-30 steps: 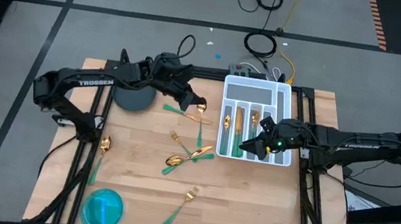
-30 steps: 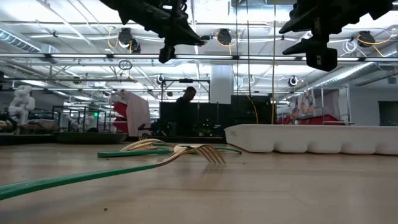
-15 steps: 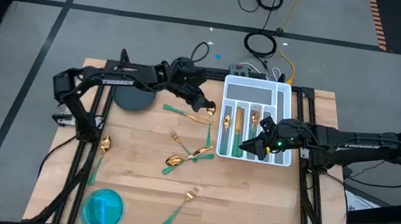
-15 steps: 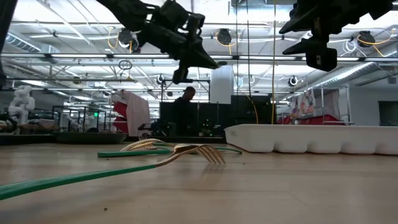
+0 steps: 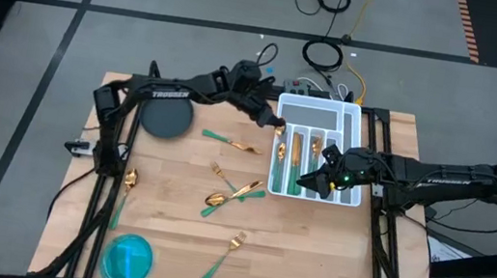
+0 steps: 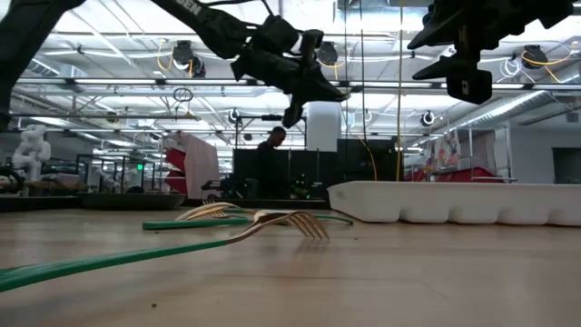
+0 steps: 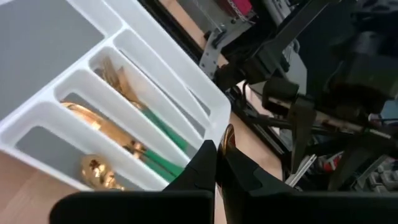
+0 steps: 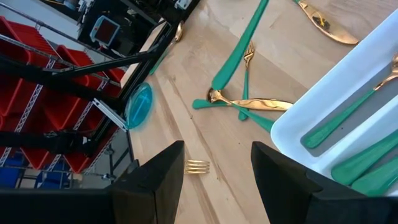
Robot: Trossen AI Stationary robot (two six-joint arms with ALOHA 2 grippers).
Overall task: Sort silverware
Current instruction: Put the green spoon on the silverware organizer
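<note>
High view: the wooden bench (image 5: 310, 255) carries a white tray (image 5: 359, 125) near its far right edge, a dark plate (image 5: 165, 120) near the far left and a blue lid (image 5: 128, 259) at the near left corner; loose silverware (image 5: 237, 192) lies across the middle, one piece (image 5: 128, 184) by the left edge, leaving bare wood along the near right. The left end effector (image 5: 279, 124) sits over the tray's far left corner; the right end effector (image 5: 313, 181) hangs over the tray's near edge. Low view: both arms stand well above the bench, forks (image 6: 272, 219) lying flat beside the tray (image 6: 454, 202). Left wrist view: the left end effector (image 7: 218, 167) is clenched on a gold-headed piece (image 7: 227, 135), above tray (image 7: 81, 81) compartments already holding silverware (image 7: 140, 118). Right wrist view: the right end effector (image 8: 216, 165) is released, fingers (image 8: 158, 171) spread and holding nothing, over bench and tray edge (image 8: 323, 118).
</note>
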